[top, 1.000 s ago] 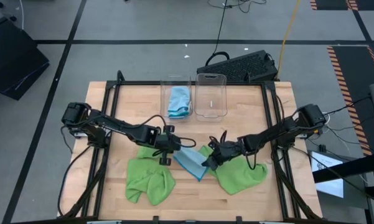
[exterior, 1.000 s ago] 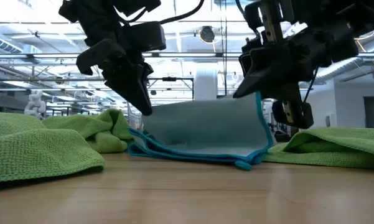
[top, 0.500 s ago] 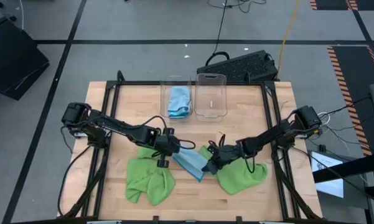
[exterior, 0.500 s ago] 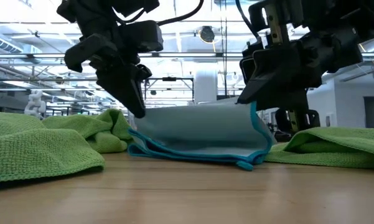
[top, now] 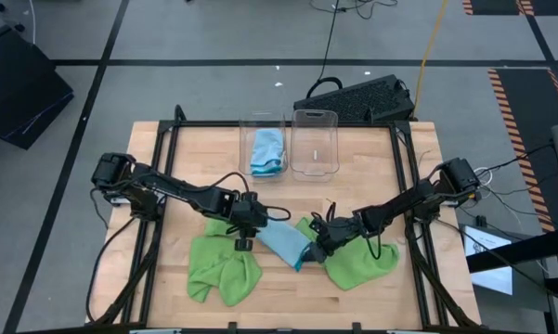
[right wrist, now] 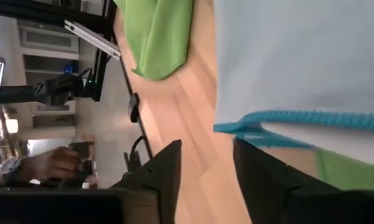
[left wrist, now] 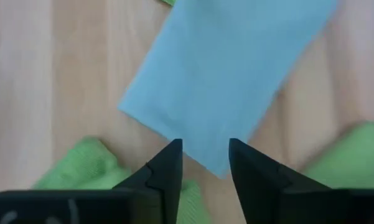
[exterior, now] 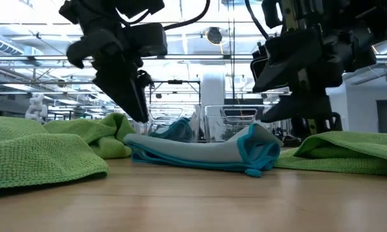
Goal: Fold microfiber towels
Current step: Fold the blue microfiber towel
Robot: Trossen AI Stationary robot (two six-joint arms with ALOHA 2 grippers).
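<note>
Released blue towel dropped flat between left claw, right claw.

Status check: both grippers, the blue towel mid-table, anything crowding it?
Left gripper and right gripper open, empty, just above blue towel. Towel folded flat on table. Green towels flank it, the right one touching it.

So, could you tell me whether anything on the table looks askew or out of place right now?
The blue towel lies folded but at a slant between the two open grippers, left and right, one end bunched up. Two green towels lie crumpled beside it. Nothing looks spilled or damaged.
</note>
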